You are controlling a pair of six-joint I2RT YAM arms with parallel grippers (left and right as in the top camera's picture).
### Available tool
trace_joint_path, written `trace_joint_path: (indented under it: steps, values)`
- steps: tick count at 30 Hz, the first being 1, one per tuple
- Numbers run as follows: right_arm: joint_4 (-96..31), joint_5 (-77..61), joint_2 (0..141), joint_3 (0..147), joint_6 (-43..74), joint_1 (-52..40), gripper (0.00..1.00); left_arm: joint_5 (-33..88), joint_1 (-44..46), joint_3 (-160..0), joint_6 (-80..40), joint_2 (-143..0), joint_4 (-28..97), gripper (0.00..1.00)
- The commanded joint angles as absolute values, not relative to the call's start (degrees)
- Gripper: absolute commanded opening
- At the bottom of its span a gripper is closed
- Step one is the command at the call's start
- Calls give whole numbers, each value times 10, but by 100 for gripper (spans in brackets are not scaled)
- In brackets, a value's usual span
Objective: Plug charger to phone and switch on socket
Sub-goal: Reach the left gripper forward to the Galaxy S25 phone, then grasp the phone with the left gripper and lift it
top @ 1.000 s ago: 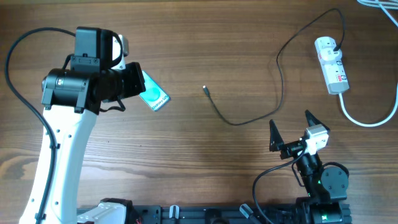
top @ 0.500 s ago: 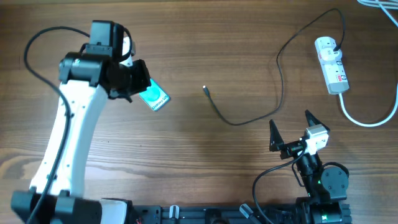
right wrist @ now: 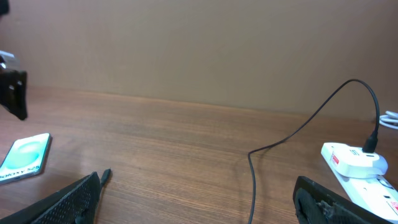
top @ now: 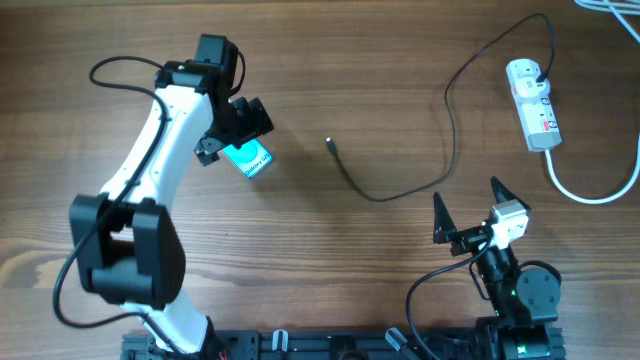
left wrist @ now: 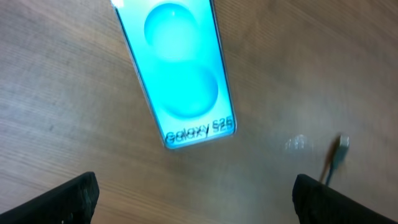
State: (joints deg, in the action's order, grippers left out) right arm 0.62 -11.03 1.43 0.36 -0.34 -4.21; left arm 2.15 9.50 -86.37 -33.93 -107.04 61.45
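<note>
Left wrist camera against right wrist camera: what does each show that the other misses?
Only the left wrist: the readable "Galaxy S25" text on the light-edged smartphone with bright teal screen. Only the right wrist: the white power strip with red markings, the long thin black charger cable, a thick white cord, the open right gripper. Both: that smartphone, part of the open left gripper hovering over it, the cable's small dark connector tip lying apart from it, and the brown wooden table.

The left arm [top: 165, 135] reaches far forward from its base, its white forearm slanting to the right. The left claw [top: 236, 136] points down with its jaws spread wide. The right arm [top: 512, 282] is folded close to its base, and the right claw [top: 468, 205] is also wide open.
</note>
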Motion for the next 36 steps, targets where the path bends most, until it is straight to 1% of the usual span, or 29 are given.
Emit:
trace_joint_path:
  steps: [1, 6, 10, 16, 25, 36]
  values:
    - [8, -102, 14, 3, -11, -40, 99, -12, 96, -860, -400, -1107, 580, 100]
    - [8, -102, 14, 3, -11, -40, 100, -13, 96, -860, -410, -1160, 535, 100]
    - [8, -102, 14, 3, -11, -40, 100, -37, 96, -860, -410, -1197, 520, 100]
    - [8, -102, 14, 3, -11, -40, 100, -37, 96, -860, -410, -1231, 519, 100]
    - [8, -102, 14, 3, -11, -40, 100, -37, 96, -824, -410, -1234, 496, 100]
    - [8, -102, 14, 3, -11, -40, 100, -37, 96, -823, -409, -1234, 470, 100]
